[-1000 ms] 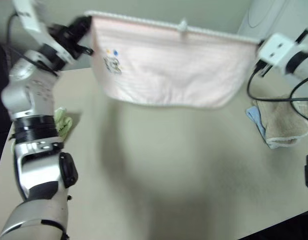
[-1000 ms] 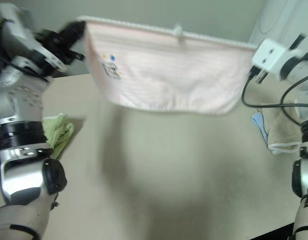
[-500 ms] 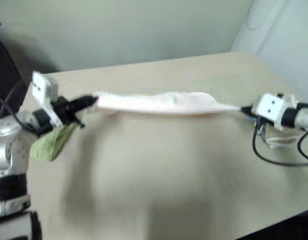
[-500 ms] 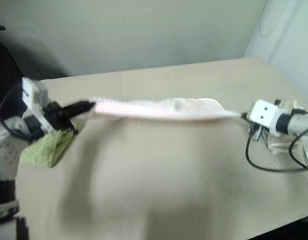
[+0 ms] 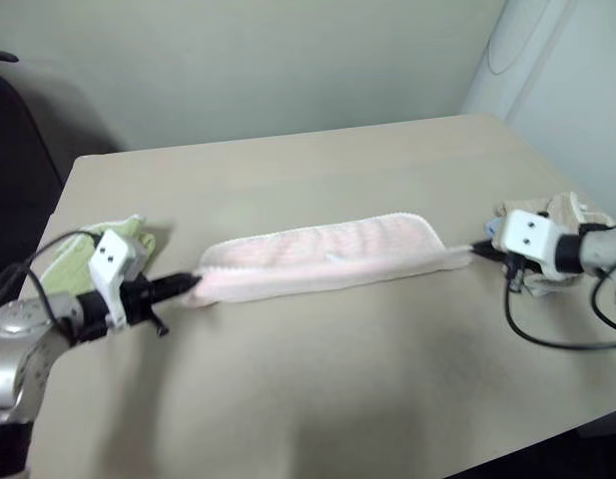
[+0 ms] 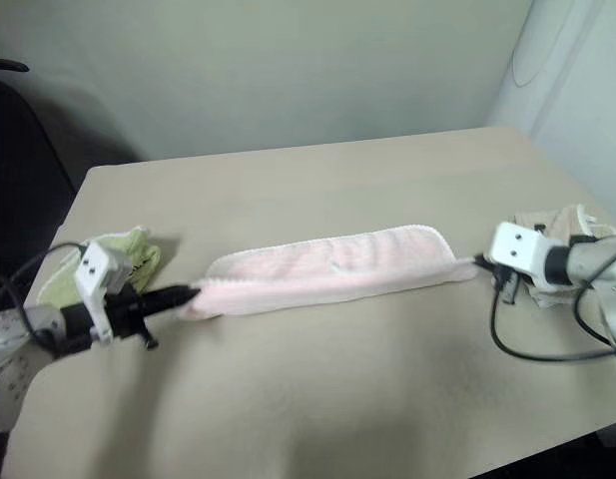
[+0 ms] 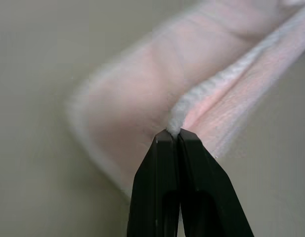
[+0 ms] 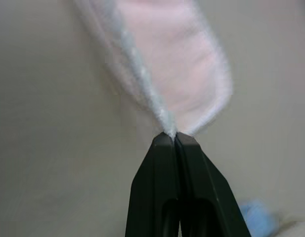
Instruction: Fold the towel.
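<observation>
Towel: the pink towel (image 5: 322, 259) lies in a long band across the bench (image 5: 317, 389).
Left gripper (image 5: 193, 283): jaws pinched on its left end.
Right gripper (image 5: 477, 250): jaws clamped on its right end.

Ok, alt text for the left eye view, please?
A pink towel lies in a long band on a beige table, each end pinched by a shut gripper, left and right. A green towel lies behind the left one.
</observation>
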Controlling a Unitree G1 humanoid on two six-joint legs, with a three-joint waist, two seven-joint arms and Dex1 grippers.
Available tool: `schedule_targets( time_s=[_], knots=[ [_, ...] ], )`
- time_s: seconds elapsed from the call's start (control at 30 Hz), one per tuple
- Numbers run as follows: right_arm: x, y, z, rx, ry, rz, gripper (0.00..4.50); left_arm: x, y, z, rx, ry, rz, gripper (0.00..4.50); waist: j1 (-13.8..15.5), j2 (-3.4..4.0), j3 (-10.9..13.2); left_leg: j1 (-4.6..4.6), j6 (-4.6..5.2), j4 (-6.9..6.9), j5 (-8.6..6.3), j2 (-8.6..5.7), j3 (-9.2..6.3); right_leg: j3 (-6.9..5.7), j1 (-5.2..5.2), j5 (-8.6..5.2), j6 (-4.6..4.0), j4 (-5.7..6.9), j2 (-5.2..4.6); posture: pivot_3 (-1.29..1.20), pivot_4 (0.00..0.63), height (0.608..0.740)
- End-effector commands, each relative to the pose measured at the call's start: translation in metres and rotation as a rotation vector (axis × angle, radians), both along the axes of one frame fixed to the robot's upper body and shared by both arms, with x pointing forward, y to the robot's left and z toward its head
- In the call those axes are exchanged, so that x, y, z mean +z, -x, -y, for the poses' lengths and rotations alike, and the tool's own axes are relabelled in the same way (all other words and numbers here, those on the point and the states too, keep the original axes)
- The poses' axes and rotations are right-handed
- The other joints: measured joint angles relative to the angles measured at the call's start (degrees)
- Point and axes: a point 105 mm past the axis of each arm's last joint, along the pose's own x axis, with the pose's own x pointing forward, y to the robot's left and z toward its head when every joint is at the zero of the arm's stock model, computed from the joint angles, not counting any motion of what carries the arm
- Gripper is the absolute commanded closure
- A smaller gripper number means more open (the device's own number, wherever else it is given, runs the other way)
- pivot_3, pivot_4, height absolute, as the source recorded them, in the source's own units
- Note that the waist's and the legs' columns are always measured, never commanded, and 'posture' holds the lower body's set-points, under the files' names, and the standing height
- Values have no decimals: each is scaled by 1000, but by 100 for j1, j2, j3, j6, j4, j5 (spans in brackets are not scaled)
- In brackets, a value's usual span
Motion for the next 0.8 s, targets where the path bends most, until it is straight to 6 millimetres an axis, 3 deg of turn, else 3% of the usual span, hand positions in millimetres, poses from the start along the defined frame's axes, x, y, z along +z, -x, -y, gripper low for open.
schedule_targets(
  time_s=[0.03, 0.2, 0.4, 0.47, 0.57, 0.8],
  knots=[
    [12, -36, 4, -76, 32, 114, 4500, 3, -26, -16, 122, -21, 54, 4464, -8, 3, -2, 4, 4, 0, -2, 3, -1, -1, 0, 20, 34, 5, 0, 0, 150, 735],
    [7, -72, -7, -93, 54, 137, 4500, -2, -58, -18, 167, -86, 73, 4464, -11, 3, -1, -21, 7, -12, -2, 10, -11, -10, -39, 36, 63, 19, 5, 0, 150, 735],
    [-5, -97, -12, -146, 85, 178, 4500, -23, -79, -19, 180, -181, 34, 4464, -23, 6, 0, -36, 8, -14, 0, 18, -11, -13, -60, 36, 61, 20, 6, 0, 150, 735],
    [-6, -100, -12, -153, 89, 186, 4500, -25, -82, -20, 181, -195, 34, 4006, -24, 5, 0, -47, 8, -14, 0, 19, -11, -14, -69, 36, 61, 19, 5, 0, 150, 735],
    [-7, -102, -8, -172, 96, 222, 3828, -30, -81, -20, 176, -191, 17, 3074, -17, 6, 0, -63, 7, -14, 1, 22, -11, -16, -84, 35, 60, 19, 5, 0, 150, 735],
    [9, -97, 0, -124, 144, 383, 1442, -33, -72, -27, 200, -157, 15, 559, -56, 6, 1, -67, 5, -14, 2, 28, -7, -16, -85, 34, 56, 20, 3, 0, 150, 735]
  ],
)
